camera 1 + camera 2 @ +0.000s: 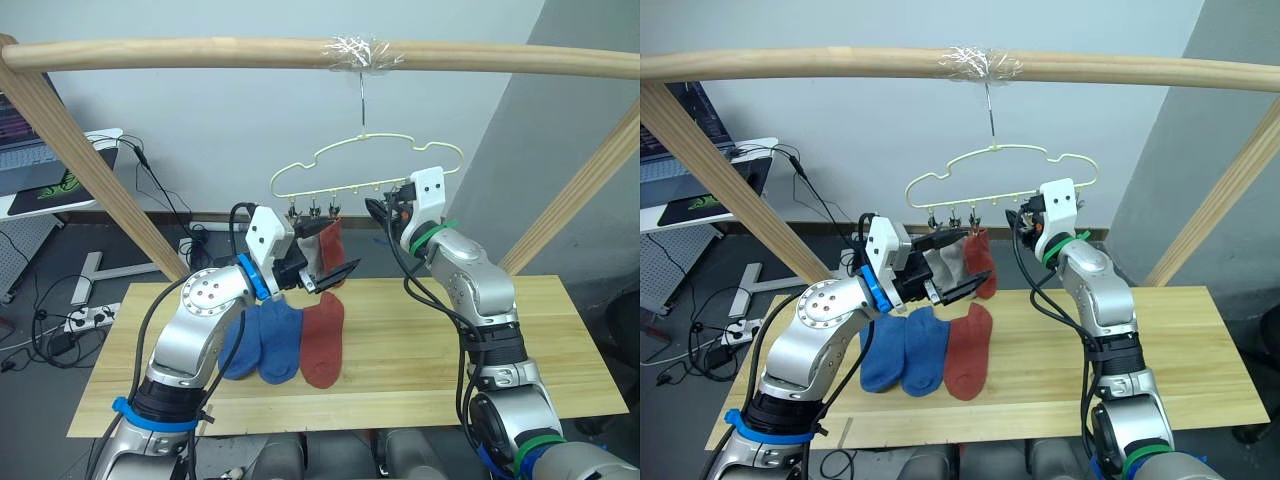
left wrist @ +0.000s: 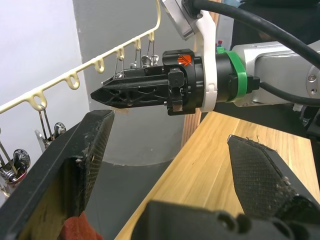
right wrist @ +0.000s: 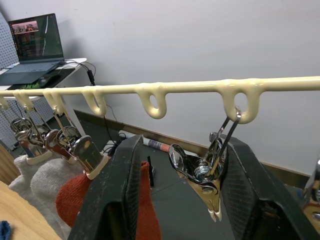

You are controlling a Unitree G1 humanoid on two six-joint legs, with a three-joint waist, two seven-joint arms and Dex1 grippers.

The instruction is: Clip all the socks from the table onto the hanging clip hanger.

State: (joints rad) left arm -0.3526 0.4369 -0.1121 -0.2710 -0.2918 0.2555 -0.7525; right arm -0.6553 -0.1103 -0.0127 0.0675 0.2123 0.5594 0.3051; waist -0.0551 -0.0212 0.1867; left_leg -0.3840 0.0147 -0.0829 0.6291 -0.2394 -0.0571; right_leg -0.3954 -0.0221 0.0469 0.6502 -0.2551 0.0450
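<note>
On the table (image 1: 480,350), nearest me, two blue socks (image 1: 268,343) and one rust red sock (image 1: 324,340) lie side by side, touching. Above them the left gripper (image 1: 335,274) hangs with its fingers spread wide and nothing between them, just below the clip hanger (image 1: 365,165). Up at the hanger, a red sock (image 1: 331,240) and grey socks (image 1: 945,262) hang clipped, while the right gripper (image 3: 177,200) stands open around a bare metal clip (image 3: 205,175), not squeezing it.
</note>
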